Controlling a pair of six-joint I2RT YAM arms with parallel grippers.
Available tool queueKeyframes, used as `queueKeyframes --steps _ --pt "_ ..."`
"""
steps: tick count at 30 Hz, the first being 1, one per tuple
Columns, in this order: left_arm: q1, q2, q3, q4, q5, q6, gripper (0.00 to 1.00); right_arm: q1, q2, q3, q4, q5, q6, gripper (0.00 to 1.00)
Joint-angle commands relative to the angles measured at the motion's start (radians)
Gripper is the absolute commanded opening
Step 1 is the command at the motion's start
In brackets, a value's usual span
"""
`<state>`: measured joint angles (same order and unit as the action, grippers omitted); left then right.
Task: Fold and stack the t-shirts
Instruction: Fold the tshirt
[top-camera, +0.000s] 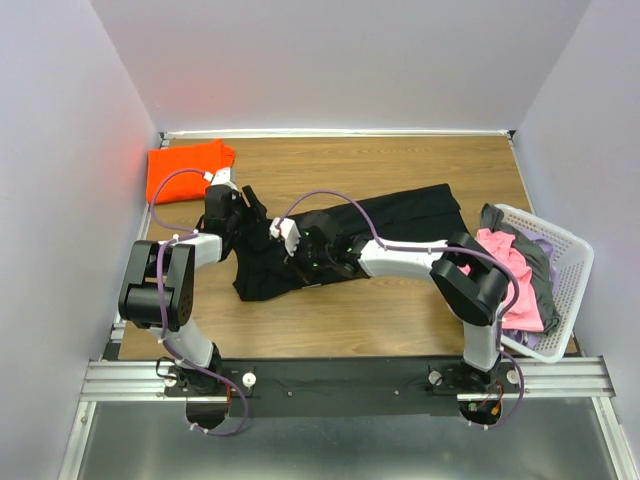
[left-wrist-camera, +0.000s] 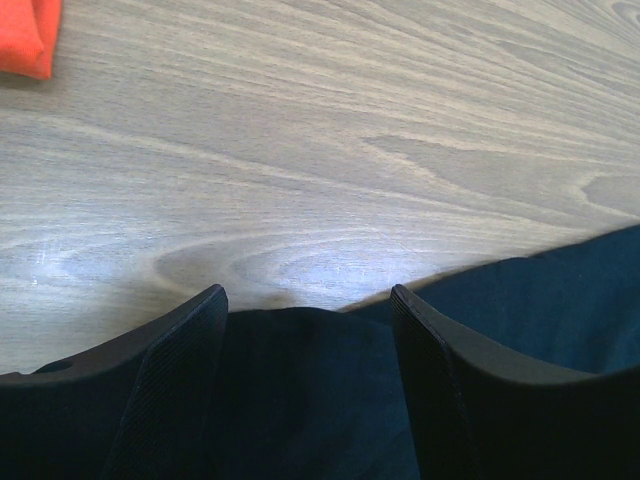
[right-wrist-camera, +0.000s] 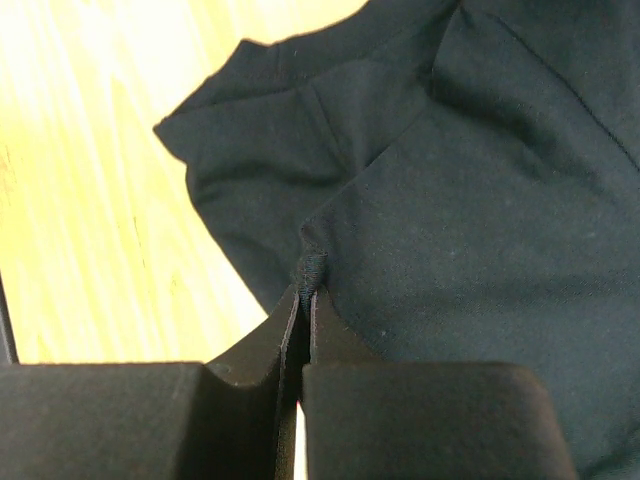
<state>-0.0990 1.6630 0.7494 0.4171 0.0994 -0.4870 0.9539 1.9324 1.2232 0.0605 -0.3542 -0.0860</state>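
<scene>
- Black cloth sits nipped between the fingertips of the right claw (right-wrist-camera: 305, 295). The jaws are all but together, clenched on a small raised fold of the black t-shirt (right-wrist-camera: 450, 200).
- Around that pinch the cloth lies mostly flat. A loose flap spreads toward the bare wood on the left of the right wrist view.
- The left claw (left-wrist-camera: 308, 300) is released, its jaws standing well apart. It is low over the shirt's edge, with dark cloth under and between the fingers (left-wrist-camera: 170, 380). I cannot tell whether the pads touch the cloth.
- From above, both claws meet at the shirt's left end, the left one just beyond the right one.
- The black t-shirt is spread on the desk (top-camera: 350, 160) near its middle.
- Its long axis runs on a diagonal, from near-left up to far-right. The near-left end is bunched and broader under the claws; the far-right end tapers toward the basket (top-camera: 572, 262).
- I cannot tell which end is the collar and which the hem.
- The orange t-shirt (top-camera: 185, 170) is folded into a compact block in the far-left corner of the desk, apart from the black one.
- The basket is white plastic lattice at the desk's right edge. It holds a heap with the pink t-shirt (top-camera: 500, 262) on top and grey-purple cloth (top-camera: 538, 258) beside it.
</scene>
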Motion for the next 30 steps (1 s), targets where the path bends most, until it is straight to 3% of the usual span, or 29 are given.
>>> queueKeyframes --steps 1,24,26,30 --pt "0.005 0.006 0.007 -0.003 -0.009 0.014 0.74 0.005 -0.058 -0.025 -0.039 -0.046 -0.029 0.10" --pt "0.005 0.006 0.007 -0.006 -0.012 0.016 0.74 0.005 -0.147 -0.087 -0.097 -0.002 -0.055 0.11" --pt "0.005 0.006 0.007 -0.006 -0.012 0.016 0.74 0.005 -0.133 -0.077 -0.126 -0.017 -0.063 0.13" --pt "0.005 0.006 0.008 -0.006 -0.010 0.016 0.75 0.006 -0.101 -0.047 -0.169 -0.017 -0.077 0.37"
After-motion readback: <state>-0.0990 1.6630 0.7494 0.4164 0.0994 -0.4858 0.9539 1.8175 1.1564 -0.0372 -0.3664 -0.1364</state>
